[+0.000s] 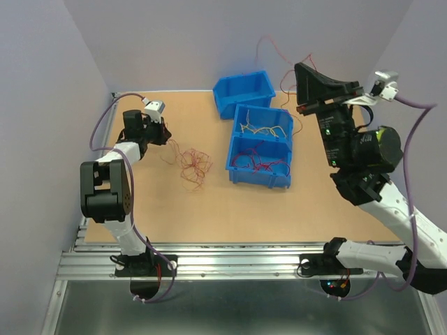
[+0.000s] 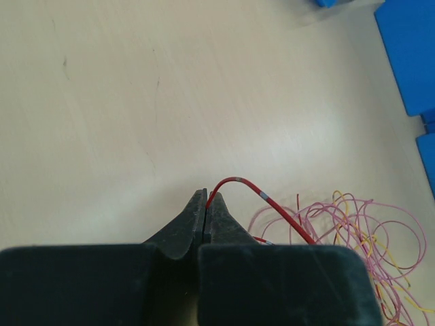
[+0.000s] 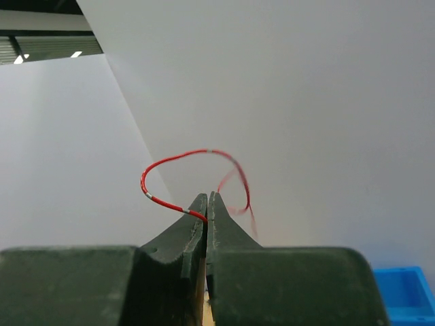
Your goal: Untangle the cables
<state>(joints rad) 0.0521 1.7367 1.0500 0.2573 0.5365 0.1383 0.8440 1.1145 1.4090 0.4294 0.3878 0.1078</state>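
Red, orange, yellow, pinkish: cables in a loose heap on table, left-centre, near L gripper and well apart from bins on the right. More of them in bins already: pale yellow ones in mid bin, red ones in near bin. L gripper clamped shut, tips together, on one red strand arching out to the right & back down toward the heap. R gripper likewise closed, raised high over far-right side, nipping a red loop at the very tips; rest of it trailing through air, down toward bins in top view. Handling, as a judgement: near weightless, v. soft, no stiffness to push with, but springy curl, so prone to snag & drag neighbours along. Thin, smooth jacket, prob. easy to slip out from fingertips; kink or break poss. if yanked. Best taken near a free end or on an outer loop standing clear of the heap, not in the dense middle. Pinch a bit back from the tips if poss., pull slow, up & away, and watch for other strands lifting w/ it. Free ends in the heap too fine to make out in top view.
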